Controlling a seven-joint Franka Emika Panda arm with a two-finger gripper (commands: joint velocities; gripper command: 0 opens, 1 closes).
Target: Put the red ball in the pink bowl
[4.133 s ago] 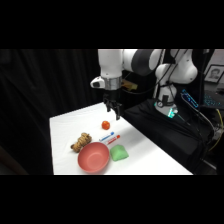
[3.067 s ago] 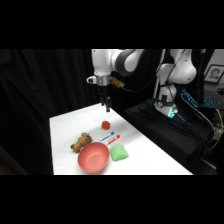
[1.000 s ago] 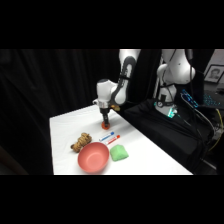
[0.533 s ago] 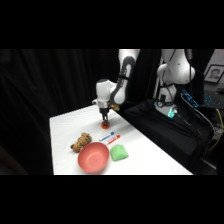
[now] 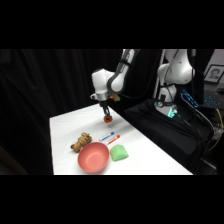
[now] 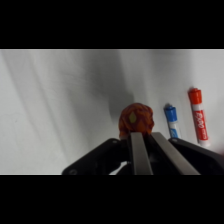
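Red-orange against the white table (image 5: 70, 125), the red ball (image 5: 107, 119) sits at the tip of the gripper (image 5: 107, 117), just above centre in the side view; the fingers appear clamped on it, though whether it has left the surface is hard to tell from here. The pink bowl (image 5: 93, 157) lies empty toward the lower left of the frame, well apart from the ball. Between them lie a red and a blue marker pen (image 5: 109, 137), a brown stuffed toy (image 5: 81, 142) beside the bowl, and a green block (image 5: 118, 152) just to its right. Black cloth hangs behind the table.

From the wrist, the ball (image 6: 135, 119) shows just beyond the fingers (image 6: 138, 152), low and centre, with the two markers (image 6: 197, 116) at the right edge.

Judging by this, the grasp looks made; the carry to the bowl and the release remain.
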